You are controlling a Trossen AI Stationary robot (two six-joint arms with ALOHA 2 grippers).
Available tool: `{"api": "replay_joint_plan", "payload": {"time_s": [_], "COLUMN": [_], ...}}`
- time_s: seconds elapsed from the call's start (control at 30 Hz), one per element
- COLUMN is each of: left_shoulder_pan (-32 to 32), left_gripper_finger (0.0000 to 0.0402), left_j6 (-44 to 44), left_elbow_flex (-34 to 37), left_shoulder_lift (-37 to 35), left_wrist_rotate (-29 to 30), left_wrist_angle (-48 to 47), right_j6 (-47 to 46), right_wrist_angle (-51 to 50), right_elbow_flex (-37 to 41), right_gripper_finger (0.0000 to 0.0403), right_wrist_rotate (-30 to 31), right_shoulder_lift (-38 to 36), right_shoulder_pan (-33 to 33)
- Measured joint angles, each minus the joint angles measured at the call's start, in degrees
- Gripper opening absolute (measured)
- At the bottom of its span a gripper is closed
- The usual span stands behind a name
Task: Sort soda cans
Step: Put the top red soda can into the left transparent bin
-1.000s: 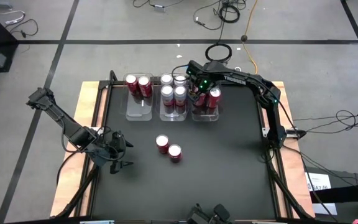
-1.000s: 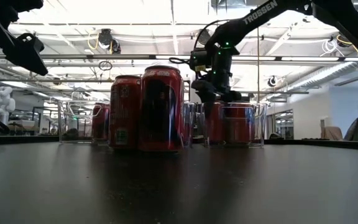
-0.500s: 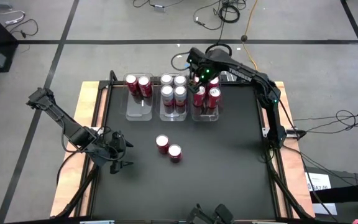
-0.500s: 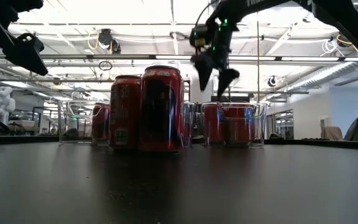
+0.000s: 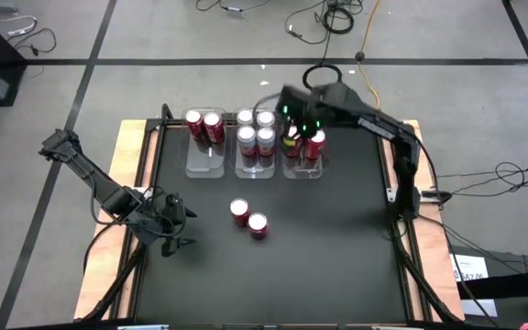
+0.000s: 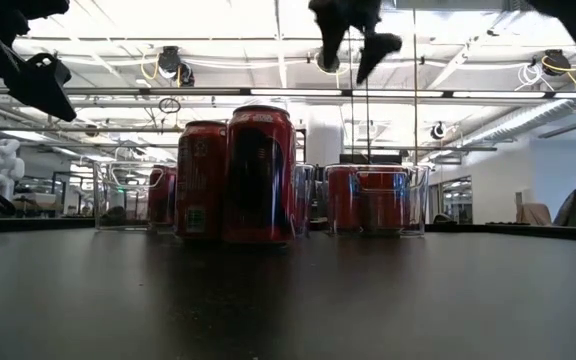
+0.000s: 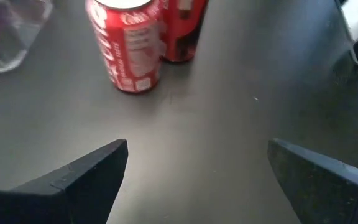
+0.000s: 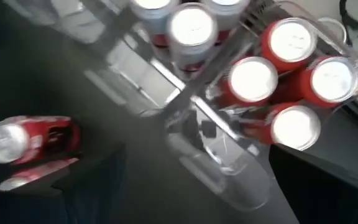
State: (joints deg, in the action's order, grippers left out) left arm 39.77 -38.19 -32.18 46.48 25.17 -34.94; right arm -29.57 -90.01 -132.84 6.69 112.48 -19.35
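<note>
- black bench (image 5: 337, 247) seen from above, with three clear plastic bins (image 5: 205, 160) side by side along its far edge.
- left bin holds two red soda cans (image 5: 203, 124) at its far end; the near part of that bin is bare.
- middle bin holds four silver-bodied cans (image 5: 256, 130), standing upright in a block.
- right bin holds four red cans (image 8: 289, 78), upright and close together, as the right wrist view shows.
- two more red cans (image 5: 248, 218) stand upright and touching on the open bench, near its middle, well apart from the bins.
- right claw (image 6: 353, 35) hangs high above the right bin, fingers spread apart, holding nothing.
- left claw (image 5: 180, 227) hangs above the left side of the bench, near the two loose cans, fingers wide apart and empty; its wrist view looks across at that pair.
- cables (image 5: 333, 16) lie on the floor beyond the bench.
</note>
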Motion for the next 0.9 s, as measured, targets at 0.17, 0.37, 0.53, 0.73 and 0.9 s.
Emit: {"api": "replay_joint_plan", "payload": {"time_s": [0.17,0.37,0.53,0.73,0.9], "left_shoulder_pan": [0.0,0.02,0.01,0.02,0.0], "left_gripper_finger": [0.0396,0.0396,0.0396,0.0396,0.0396], "left_j6": [7.55,17.4,17.66,17.66,17.66], "left_elbow_flex": [0.0,0.0,0.0,0.0,0.0], "left_shoulder_lift": [-0.01,-0.01,-0.01,0.0,0.0], "left_wrist_rotate": [-11.56,-20.65,-20.5,-20.42,-20.24], "left_wrist_angle": [0.18,0.13,0.11,0.13,0.07], "right_j6": [-10.21,-21.7,-29.35,-36.48,-45.63], "right_wrist_angle": [0.01,-0.01,0.01,3.37,4.19], "right_elbow_flex": [0.0,0.02,0.07,0.07,1.72], "right_gripper_finger": [0.0386,0.0386,0.0386,0.0386,0.0386], "right_wrist_rotate": [6.99,9.66,9.65,10.98,15.91], "right_shoulder_lift": [-1.61,-1.25,-0.21,0.73,1.43], "right_shoulder_pan": [11.34,23.94,33.4,43.44,50.59]}}
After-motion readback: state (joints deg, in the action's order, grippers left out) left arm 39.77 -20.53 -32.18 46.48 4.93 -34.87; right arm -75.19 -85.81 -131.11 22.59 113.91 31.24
